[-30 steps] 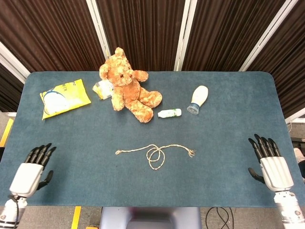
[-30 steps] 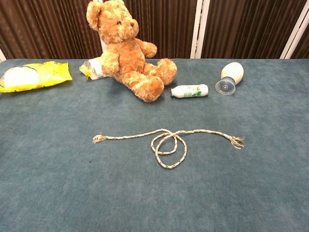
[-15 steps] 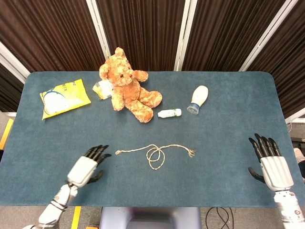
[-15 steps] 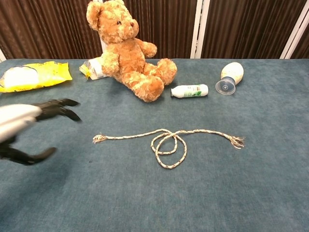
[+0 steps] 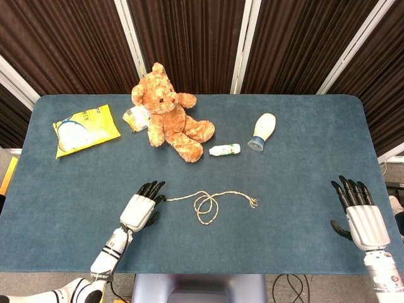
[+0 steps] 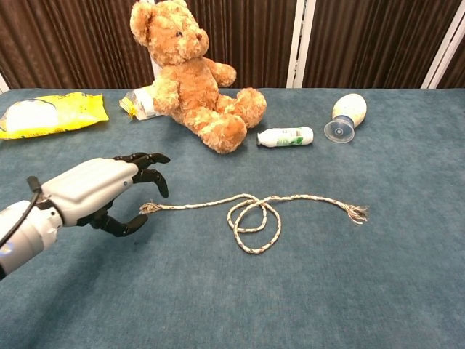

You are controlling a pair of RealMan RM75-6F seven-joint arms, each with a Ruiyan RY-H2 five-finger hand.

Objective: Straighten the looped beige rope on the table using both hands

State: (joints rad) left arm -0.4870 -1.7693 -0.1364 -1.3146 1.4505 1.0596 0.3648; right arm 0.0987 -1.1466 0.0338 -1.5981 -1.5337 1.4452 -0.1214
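Observation:
The beige rope (image 5: 205,202) (image 6: 251,214) lies mid-table with a double loop near its middle and frayed ends to the left and right. My left hand (image 5: 141,206) (image 6: 102,193) hovers right over the rope's left end, fingers spread and curved, thumb below; nothing is gripped. My right hand (image 5: 360,214) rests open at the table's right front edge, far from the rope's right end (image 5: 253,202). The chest view does not show the right hand.
A teddy bear (image 5: 169,115) sits at the back with a small packet beside it. A yellow bag (image 5: 84,129) lies back left. A small white bottle (image 5: 225,149) and a larger white bottle (image 5: 262,131) lie on their sides behind the rope.
My left hand has swept from the table's front left corner rightward and forward to the rope's left end. The right hand and the rope have stayed put.

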